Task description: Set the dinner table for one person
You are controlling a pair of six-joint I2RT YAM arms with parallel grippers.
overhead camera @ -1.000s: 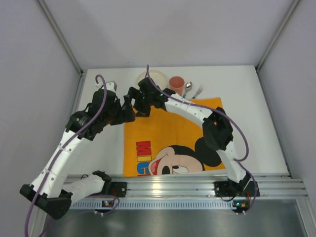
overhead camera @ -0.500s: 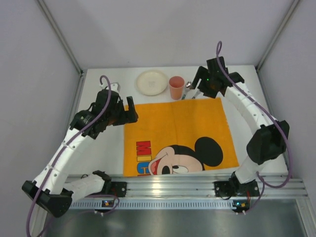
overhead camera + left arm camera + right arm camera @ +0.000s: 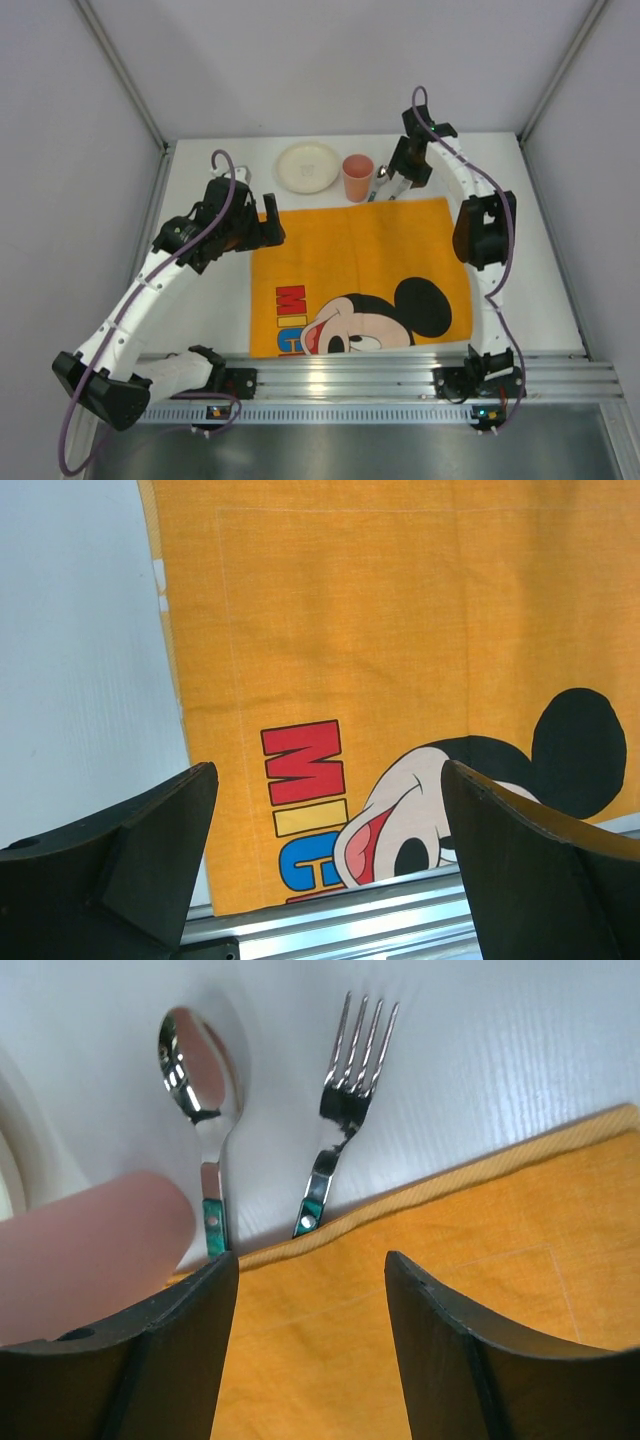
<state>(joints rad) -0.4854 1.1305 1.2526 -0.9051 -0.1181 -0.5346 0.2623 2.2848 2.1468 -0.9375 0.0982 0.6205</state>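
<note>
Jaws apart, the right gripper (image 3: 310,1270) faces the fork (image 3: 345,1110) at upper centre, seemingly to grab it (left gripper (image 3: 325,850) gapes idle).

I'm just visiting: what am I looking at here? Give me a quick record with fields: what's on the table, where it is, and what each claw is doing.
Surface: white dinner table
Mat: orange Mickey Mouse mat, lying flat in the near middle
Plate: cream plate, on the table beyond the mat's far edge
Cup: pink cup, just right of the plate
Cutlery: spoon and fork, side by side right of the cup, handles reaching the mat's far edge
Left gripper: open, empty, over the mat's left edge
Right gripper: jaws apart, empty, above the cutlery handles
</note>
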